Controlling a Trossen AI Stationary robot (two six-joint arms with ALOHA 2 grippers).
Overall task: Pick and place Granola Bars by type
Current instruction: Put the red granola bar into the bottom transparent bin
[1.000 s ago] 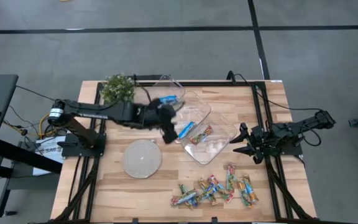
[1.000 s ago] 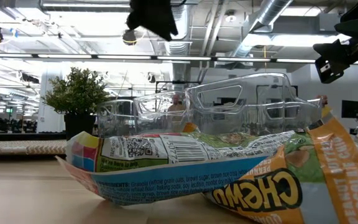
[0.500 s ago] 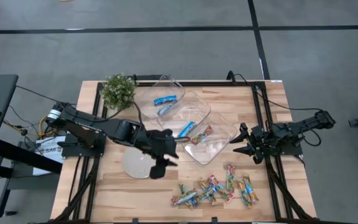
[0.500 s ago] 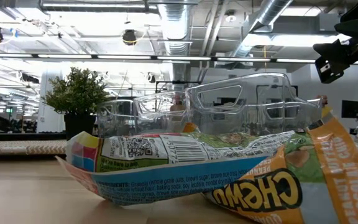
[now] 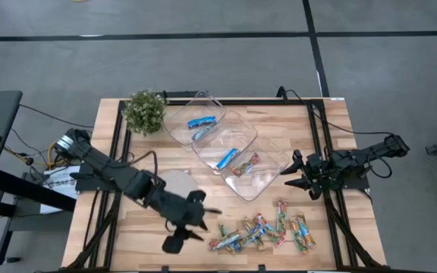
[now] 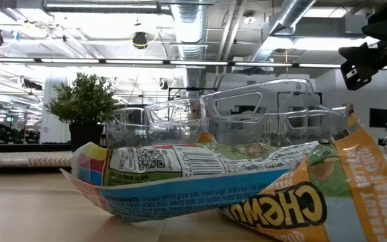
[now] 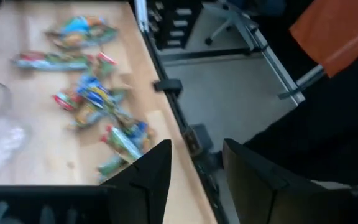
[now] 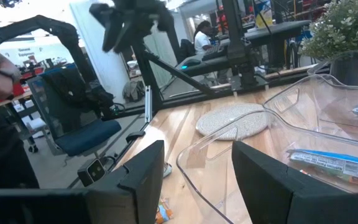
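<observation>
Sorting step in hand: fetching the next bar from the loose pile of granola bars (image 5: 262,231) at the desk's (image 5: 332,152) near edge. Best done by lowering the left gripper (image 5: 192,224), empty with fingers apart and just beside the pile's end, onto a single outlying wrapper, not the tangle. Blue-and-white bars (image 5: 203,121) already lying in the far clear tray (image 5: 196,102); a single blue one in the middle tray (image 5: 245,133). Left arm stretched out well above the table, past the near side of the round grey mat (image 5: 174,180). Right gripper (image 5: 300,176) parked beside the nearest tray, fingers apart, empty.
</observation>
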